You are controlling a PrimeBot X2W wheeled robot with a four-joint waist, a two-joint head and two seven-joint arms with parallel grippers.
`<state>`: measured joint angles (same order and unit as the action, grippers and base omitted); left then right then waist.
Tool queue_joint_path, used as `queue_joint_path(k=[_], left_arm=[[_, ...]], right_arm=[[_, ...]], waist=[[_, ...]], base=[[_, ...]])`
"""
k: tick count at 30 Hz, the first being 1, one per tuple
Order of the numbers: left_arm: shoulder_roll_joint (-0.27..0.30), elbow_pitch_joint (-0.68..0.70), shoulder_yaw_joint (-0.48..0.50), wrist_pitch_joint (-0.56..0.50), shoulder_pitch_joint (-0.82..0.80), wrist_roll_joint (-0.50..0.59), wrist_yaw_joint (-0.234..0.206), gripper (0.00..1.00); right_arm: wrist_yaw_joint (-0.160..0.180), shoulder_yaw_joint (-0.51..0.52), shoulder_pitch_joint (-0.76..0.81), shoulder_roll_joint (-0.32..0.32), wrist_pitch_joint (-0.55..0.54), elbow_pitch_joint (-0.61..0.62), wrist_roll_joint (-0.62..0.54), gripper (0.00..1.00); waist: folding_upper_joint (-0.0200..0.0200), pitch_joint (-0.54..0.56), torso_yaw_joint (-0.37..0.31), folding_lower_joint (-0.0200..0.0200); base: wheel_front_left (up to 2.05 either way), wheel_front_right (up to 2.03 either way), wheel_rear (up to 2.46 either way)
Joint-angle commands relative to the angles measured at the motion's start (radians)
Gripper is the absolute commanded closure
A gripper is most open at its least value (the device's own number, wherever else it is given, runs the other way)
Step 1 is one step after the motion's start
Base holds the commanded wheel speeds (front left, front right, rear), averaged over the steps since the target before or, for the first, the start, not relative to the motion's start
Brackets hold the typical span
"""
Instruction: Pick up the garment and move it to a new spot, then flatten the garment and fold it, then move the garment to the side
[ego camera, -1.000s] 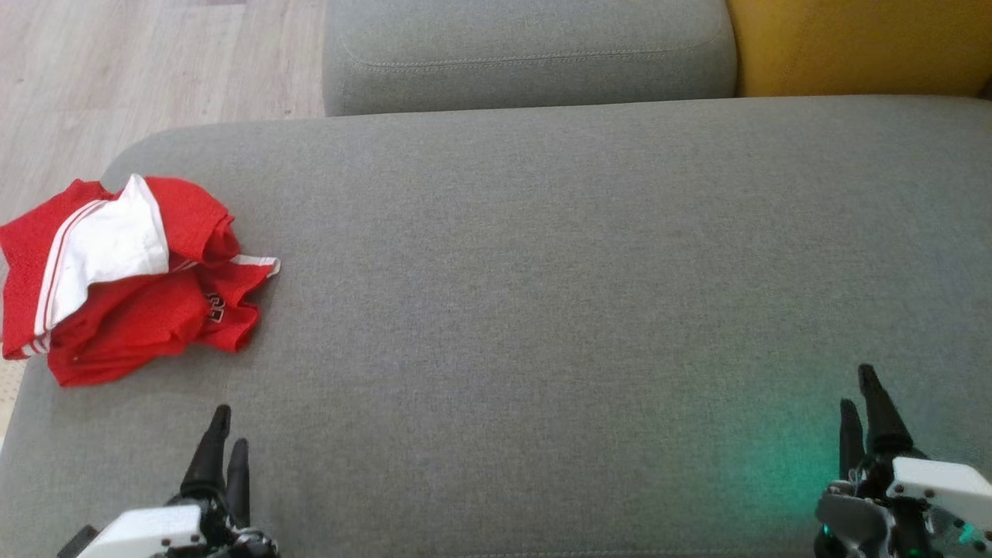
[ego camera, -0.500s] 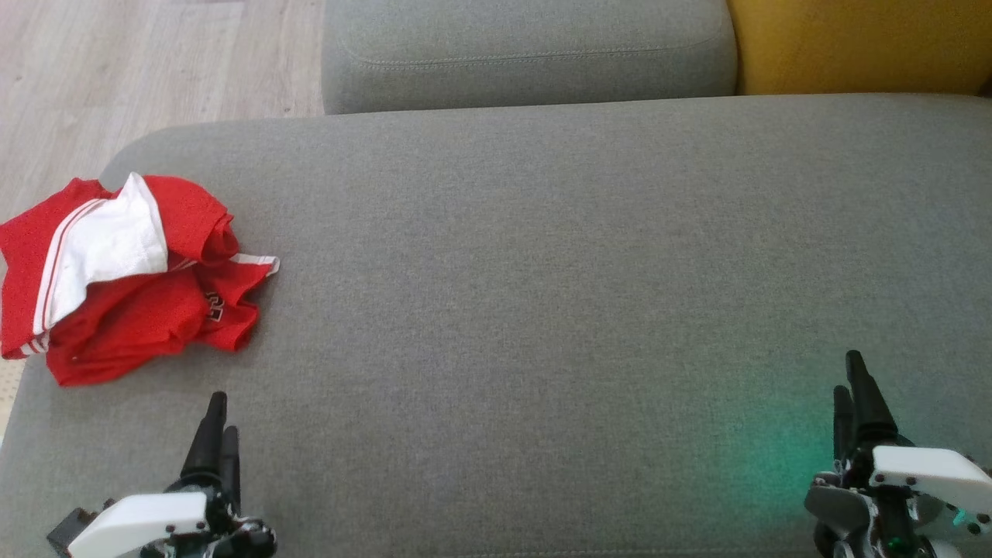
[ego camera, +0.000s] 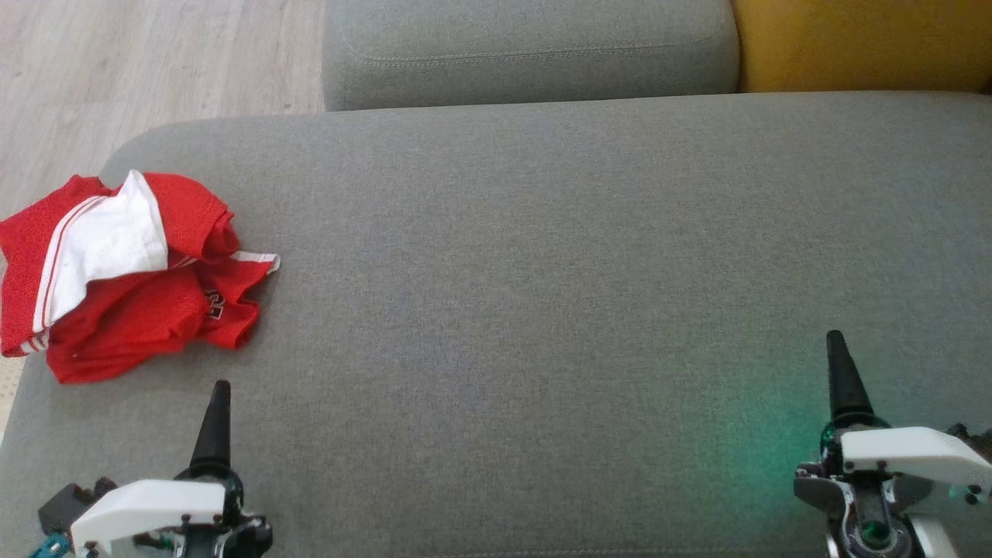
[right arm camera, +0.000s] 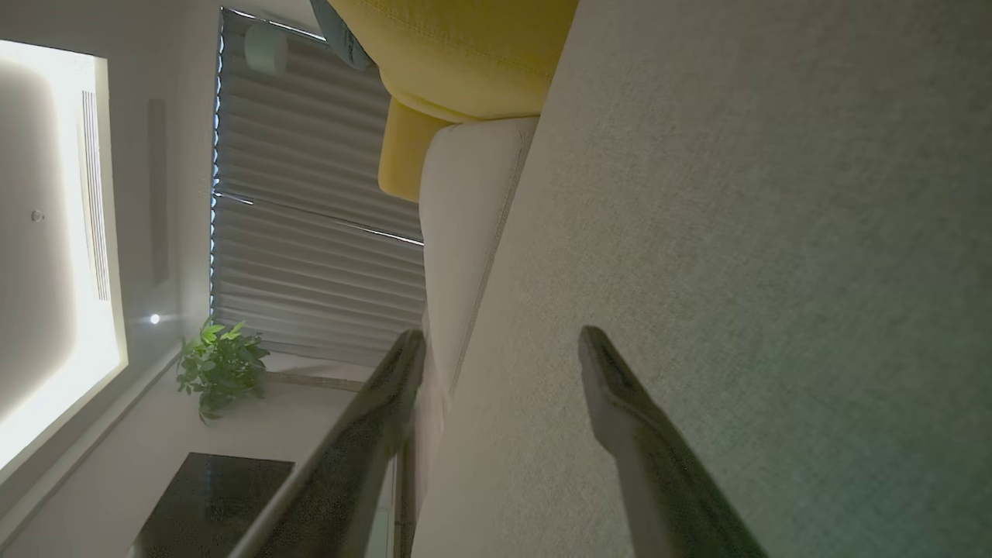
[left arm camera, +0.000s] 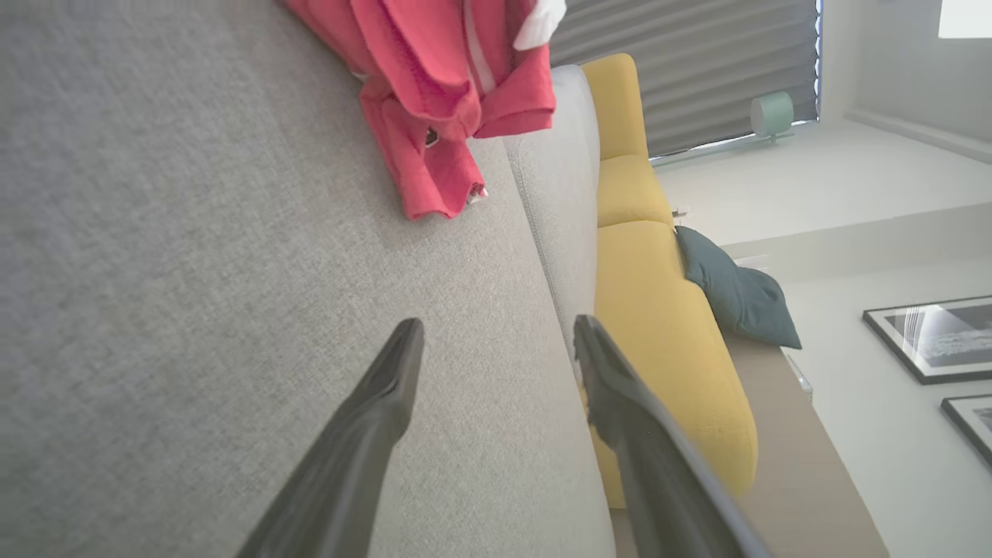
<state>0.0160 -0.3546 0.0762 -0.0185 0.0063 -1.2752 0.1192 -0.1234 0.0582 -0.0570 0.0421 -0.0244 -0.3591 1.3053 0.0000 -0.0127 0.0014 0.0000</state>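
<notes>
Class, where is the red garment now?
In the head view the red garment lies at the left end of the grey cushion, beyond the left gripper.

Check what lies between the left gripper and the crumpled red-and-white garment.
Head view: only bare grey fabric cushion between left gripper and red-and-white garment.

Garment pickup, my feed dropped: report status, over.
Left gripper open, empty, just short of the garment. Right gripper open, empty, over the grey cushion. Garment crumpled at cushion's left end, untouched. Nothing between it and left gripper.
</notes>
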Motion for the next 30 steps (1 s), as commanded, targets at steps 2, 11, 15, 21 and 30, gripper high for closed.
queue_joint_path(k=[2, 11, 15, 21, 30], left_arm=[[0.012, 0.040, 0.007, 0.014, -0.056, 0.054, 0.003, 0.00], [0.014, 0.047, -0.003, 0.043, -0.061, 0.208, -0.005, 0.00], [0.015, 0.050, -0.004, 0.055, -0.062, 0.263, -0.009, 0.00], [0.017, 0.061, -0.005, 0.073, -0.065, 0.344, -0.018, 0.00], [0.019, 0.071, -0.018, 0.099, -0.073, 0.467, -0.039, 0.00]], right_arm=[[-0.004, -0.019, -0.052, 0.009, 0.018, 0.032, -0.053, 0.00], [-0.005, -0.046, -0.064, 0.004, 0.047, 0.016, -0.203, 0.00], [-0.005, -0.057, -0.071, 0.003, 0.059, 0.015, -0.257, 0.00], [-0.005, -0.064, -0.077, 0.003, 0.076, 0.020, -0.337, 0.00], [-0.005, -0.080, -0.084, 0.004, 0.103, 0.025, -0.447, 0.00]], waist=[[0.0000, 0.000, 0.001, 0.0000], [0.0000, -0.005, -0.001, 0.0000], [0.0000, -0.008, -0.002, 0.0000], [0.0000, -0.010, -0.004, 0.0000], [0.0000, -0.011, -0.006, 0.0000]], base=[[0.00, 0.00, 0.00], [0.00, 0.00, 0.00], [0.00, 0.00, 0.00], [0.00, 0.00, 0.00], [0.00, 0.00, 0.00]])
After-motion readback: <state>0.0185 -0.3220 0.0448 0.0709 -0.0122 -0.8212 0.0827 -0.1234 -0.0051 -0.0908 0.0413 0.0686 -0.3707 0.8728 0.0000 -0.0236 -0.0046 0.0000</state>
